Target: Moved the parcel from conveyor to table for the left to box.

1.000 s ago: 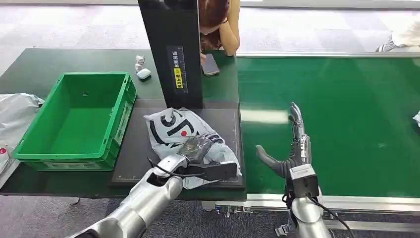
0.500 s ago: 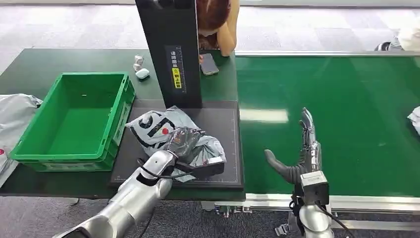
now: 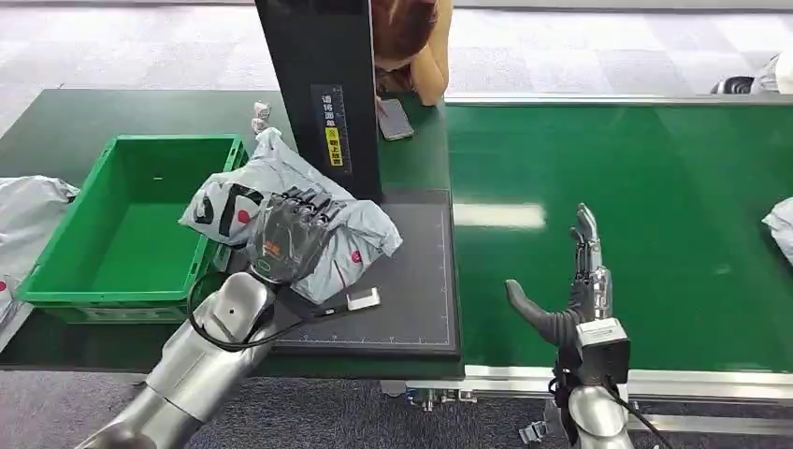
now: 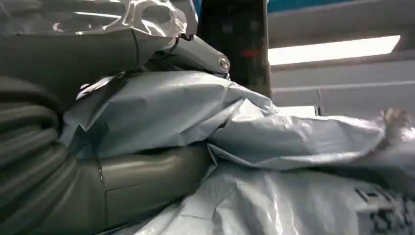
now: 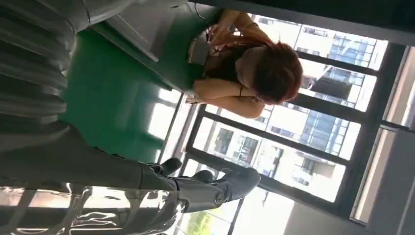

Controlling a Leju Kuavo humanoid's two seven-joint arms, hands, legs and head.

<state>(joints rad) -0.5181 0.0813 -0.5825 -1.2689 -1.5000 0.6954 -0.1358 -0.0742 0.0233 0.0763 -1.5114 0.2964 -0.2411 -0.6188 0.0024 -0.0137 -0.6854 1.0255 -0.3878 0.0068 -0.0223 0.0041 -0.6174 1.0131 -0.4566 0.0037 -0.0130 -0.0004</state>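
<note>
My left hand [image 3: 288,236] grips a crumpled grey plastic parcel [image 3: 351,245] with black and red print and holds it lifted, tilted over the near right rim of the green box [image 3: 56,285]. In the left wrist view the grey parcel [image 4: 264,142] is pressed between my thumb [image 4: 151,171] and the fingers above it. My right hand [image 3: 569,290] stands open over the near edge of the green conveyor [image 3: 655,187], fingers straight and thumb spread, holding nothing. The right wrist view shows that right hand [image 5: 205,188] with its fingers apart.
A black scanner post [image 3: 323,94] rises behind the black mat [image 3: 411,299]. A person [image 3: 411,42] leans on the table behind it, beside a phone [image 3: 395,119]. More grey bags lie at the far left [image 3: 28,210] and on the conveyor's right edge [image 3: 781,223]. Small white items [image 3: 260,114] sit by the post.
My left hand has lifted the parcel off the black mat and carried it left and away, to the green box's rim. The right hand has hardly moved.
</note>
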